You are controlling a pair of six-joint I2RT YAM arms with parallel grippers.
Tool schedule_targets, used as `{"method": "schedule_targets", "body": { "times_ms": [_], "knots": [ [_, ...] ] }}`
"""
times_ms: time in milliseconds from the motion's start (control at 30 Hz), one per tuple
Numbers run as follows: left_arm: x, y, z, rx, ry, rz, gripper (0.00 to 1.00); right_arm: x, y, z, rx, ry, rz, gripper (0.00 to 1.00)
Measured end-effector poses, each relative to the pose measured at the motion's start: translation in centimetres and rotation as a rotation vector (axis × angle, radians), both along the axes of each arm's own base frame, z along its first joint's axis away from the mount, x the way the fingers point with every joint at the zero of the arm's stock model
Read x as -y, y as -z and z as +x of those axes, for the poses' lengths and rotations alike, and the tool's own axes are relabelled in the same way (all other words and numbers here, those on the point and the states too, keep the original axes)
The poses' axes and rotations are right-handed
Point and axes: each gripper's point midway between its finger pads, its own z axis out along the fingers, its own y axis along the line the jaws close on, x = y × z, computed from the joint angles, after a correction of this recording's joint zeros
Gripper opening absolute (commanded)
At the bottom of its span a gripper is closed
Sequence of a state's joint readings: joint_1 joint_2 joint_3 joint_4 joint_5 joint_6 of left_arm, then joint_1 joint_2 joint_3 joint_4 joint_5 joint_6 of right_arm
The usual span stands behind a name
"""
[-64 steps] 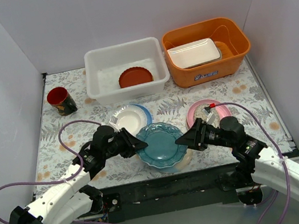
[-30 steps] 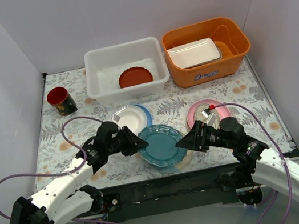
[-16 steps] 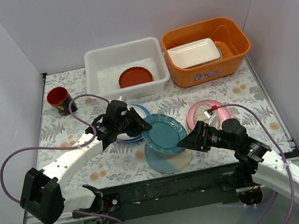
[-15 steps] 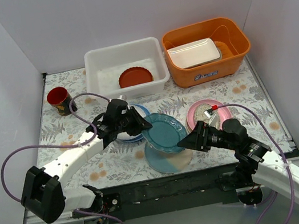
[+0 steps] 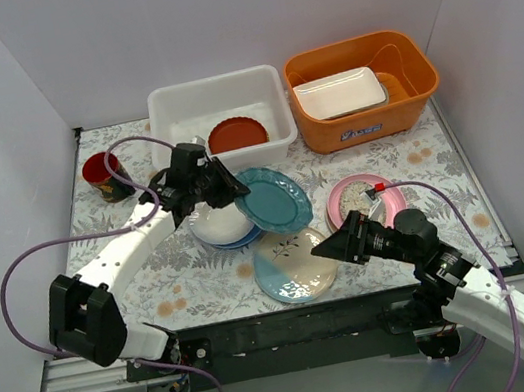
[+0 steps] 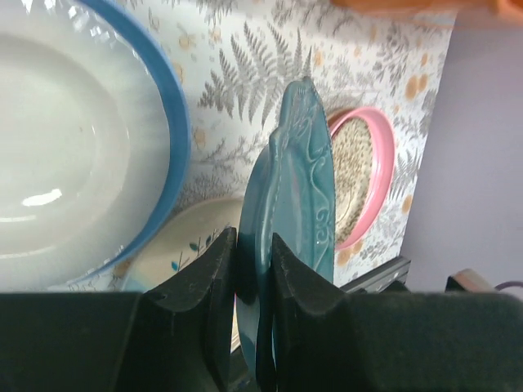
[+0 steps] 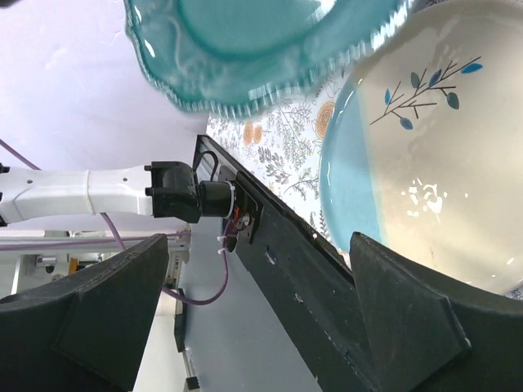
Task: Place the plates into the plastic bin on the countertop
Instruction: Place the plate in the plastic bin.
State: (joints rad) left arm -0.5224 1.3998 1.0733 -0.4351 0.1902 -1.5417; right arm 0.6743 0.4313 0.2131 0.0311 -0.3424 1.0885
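The left gripper (image 5: 224, 191) is clamped on the rim of the teal scalloped round plate (image 5: 272, 197). In the left wrist view its two black fingers (image 6: 214, 282) pinch the plate's edge between them, and the plate (image 6: 298, 188) stands on edge there. From above it hangs tilted over the fern-printed cloth of the countertop (image 5: 133, 269), just in front of the near wall of the white translucent plastic bin (image 5: 212, 85) and outside it. A red round plate (image 5: 236, 134) lies on the bin's floor.

Below the left gripper a white plate (image 5: 218, 222) sits stacked on a light blue one (image 5: 242, 242). Nearer the arms lies a cream leaf-patterned plate (image 5: 294, 264) with a pale blue side. To its right is a pink plate (image 5: 392, 199) with a speckled grey one (image 5: 354, 198) on top.

The right gripper (image 5: 324, 245) hovers at the cream plate's right edge with its jaws wide apart, holding nothing.

An orange plastic tub (image 5: 371, 121) with a white rectangular tray (image 5: 339, 93) stands right of the bin, and a red cup (image 5: 106, 176) stands to the left.
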Motion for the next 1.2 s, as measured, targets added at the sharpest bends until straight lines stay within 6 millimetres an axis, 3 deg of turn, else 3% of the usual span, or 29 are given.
{"method": "schedule_targets", "body": {
  "times_ms": [200, 667, 1200],
  "knots": [
    [-1.0, -1.7, 3.9, 0.037, -0.034, -0.007, 0.00, 0.0, 0.2, -0.1, -0.002, -0.002, -0.001, 0.98],
    [0.1, -4.3, 10.0, 0.083, -0.005, -0.036, 0.00, 0.3, 2.5, -0.7, -0.046, -0.013, -0.022, 0.98],
    [-0.8, -7.1, 18.7, 0.145, -0.054, -0.077, 0.00, 0.4, 3.7, -1.3, -0.073, -0.025, -0.009, 0.98]
  ]
}}
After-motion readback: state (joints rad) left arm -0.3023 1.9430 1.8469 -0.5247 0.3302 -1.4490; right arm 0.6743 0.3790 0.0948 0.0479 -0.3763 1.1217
